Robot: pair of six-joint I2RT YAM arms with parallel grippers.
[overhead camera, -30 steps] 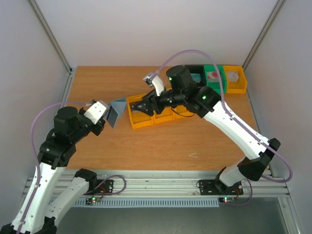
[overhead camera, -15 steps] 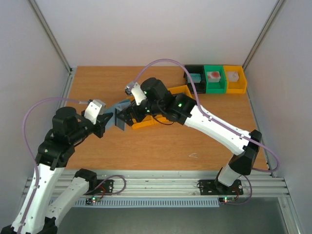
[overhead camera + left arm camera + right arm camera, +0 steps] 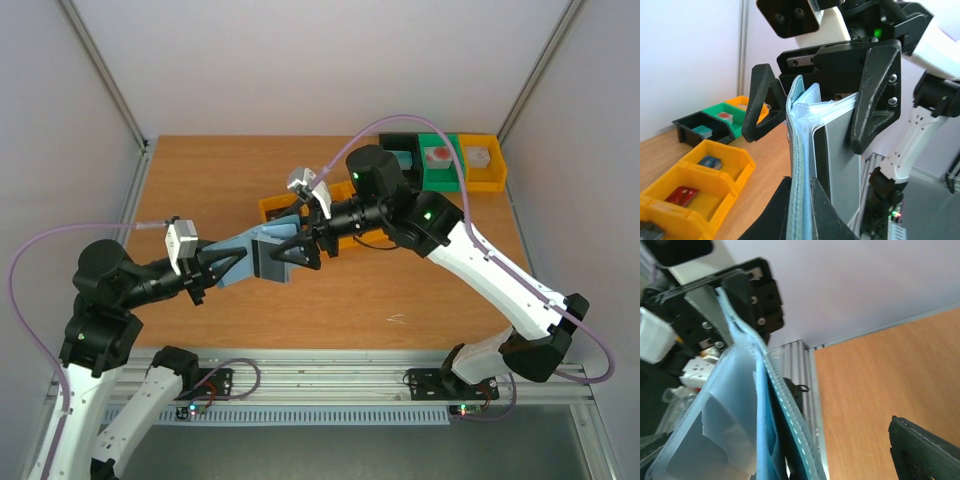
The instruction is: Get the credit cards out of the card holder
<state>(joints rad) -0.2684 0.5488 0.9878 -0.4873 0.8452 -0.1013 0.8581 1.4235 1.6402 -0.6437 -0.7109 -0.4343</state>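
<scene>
Card holder [image 3: 245, 262] is off the table [image 3: 400, 290], held edge-on in the air between the two arms. Left gripper [image 3: 218, 268] is pinched tight on its near edge and carries the whole wallet.

Change: a second ago the right gripper [image 3: 290, 250] was over the yellow bins [image 3: 715, 175]. It has swung back and spread to full width. Its fingers [image 3: 875, 100] now straddle the holder's far end, one each side, with nothing in them. Can't tell if a pad touches the plastic.

Bins show a red card [image 3: 682, 196] and, one compartment over, a blue card [image 3: 710, 162]. A dark grey card [image 3: 837, 165] looks to be still behind the clear sleeve [image 3: 725, 430].

My read: one drop-off is finished and this is the approach for the next pull. The right gripper should close on the card edge only. If it catches the sleeve, it could drag the holder out of the left pinch.
</scene>
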